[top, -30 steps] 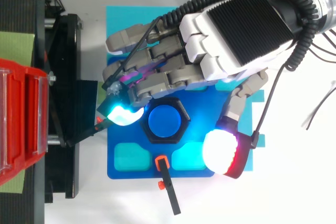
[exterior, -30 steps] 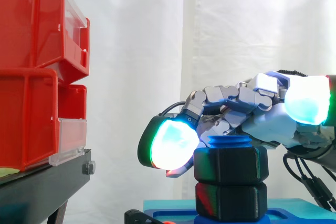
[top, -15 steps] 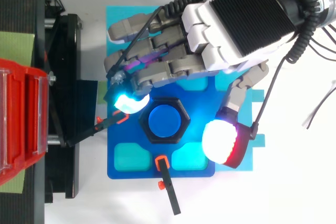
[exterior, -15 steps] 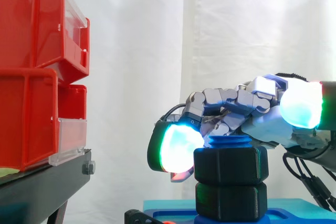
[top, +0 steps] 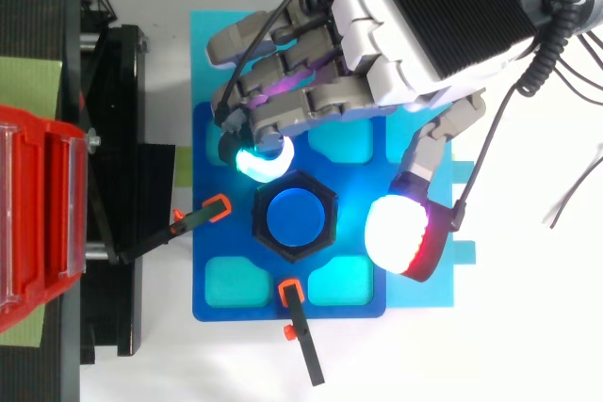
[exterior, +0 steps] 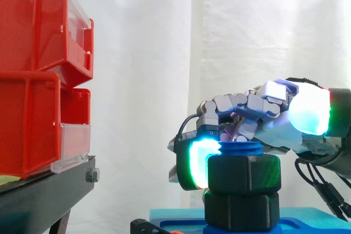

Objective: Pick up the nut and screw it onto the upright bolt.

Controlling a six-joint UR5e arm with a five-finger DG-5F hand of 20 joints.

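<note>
A robot hand (top: 443, 16) with grey jointed metal fingers and a ribbed black back reaches in over a blue bolt fixture.

A thick blue plastic bolt (exterior: 239, 148) stands upright from a flat blue plate (top: 209, 185). From the side, its ridged thread tip pokes out above two chunky black hexagonal nuts, matte and faintly grainy, stacked one on the other. The upper nut (exterior: 244, 173) sits just below the bolt's top, and the lower nut (exterior: 241, 211) rests on the plate. From above, the bolt's end is a smooth blue disc ringed by the black hexagon.

The hand's fingers are curled downward and grip nothing. One rounded cyan-glowing fingertip (top: 262, 161) sits close against the upper nut's far-left corner. The thumb (top: 400, 237), with a bulbous pad glowing white and red, hangs clear of the nut's right side.

Three teal rounded-square recesses (top: 234, 281) show in the plate. Two slim black clamps with orange tips lie by its edges, one on the left (top: 193, 225) and one at the front (top: 303, 341).

At the left, two glossy red plastic bins (exterior: 33, 75) with clear front panels are stacked on a black stand (exterior: 49, 190).
</note>
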